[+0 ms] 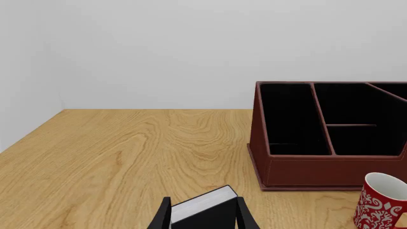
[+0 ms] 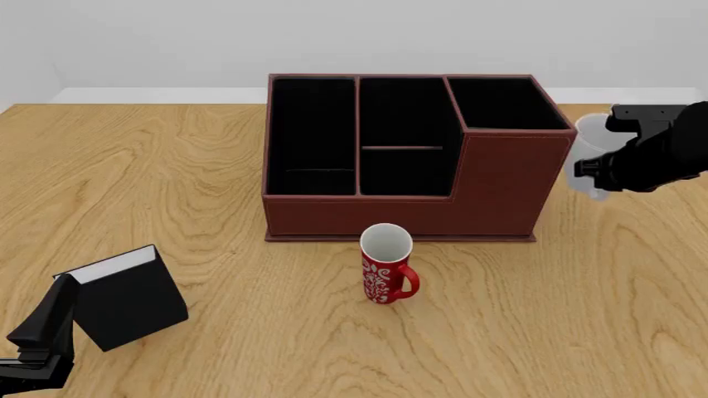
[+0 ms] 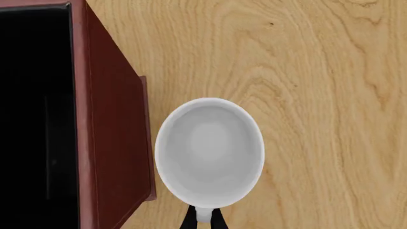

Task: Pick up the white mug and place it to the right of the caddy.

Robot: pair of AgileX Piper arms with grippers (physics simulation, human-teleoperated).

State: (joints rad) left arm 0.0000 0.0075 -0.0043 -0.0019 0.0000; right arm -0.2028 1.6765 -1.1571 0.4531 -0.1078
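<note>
Looking down, rt wrist shows white mug (image 3: 210,152) interior beside caddy (image 3: 114,129).

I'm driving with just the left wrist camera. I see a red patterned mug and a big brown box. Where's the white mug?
Observer: The plain glossy white mug is by the right end of the reddish-brown leather-look caddy.
Operator: Is something holding it?
Observer: Yes, the right gripper has its jaws closed on the mug's handle.
Operator: Anything inside it?
Observer: No, the right wrist view shows it empty.
</note>
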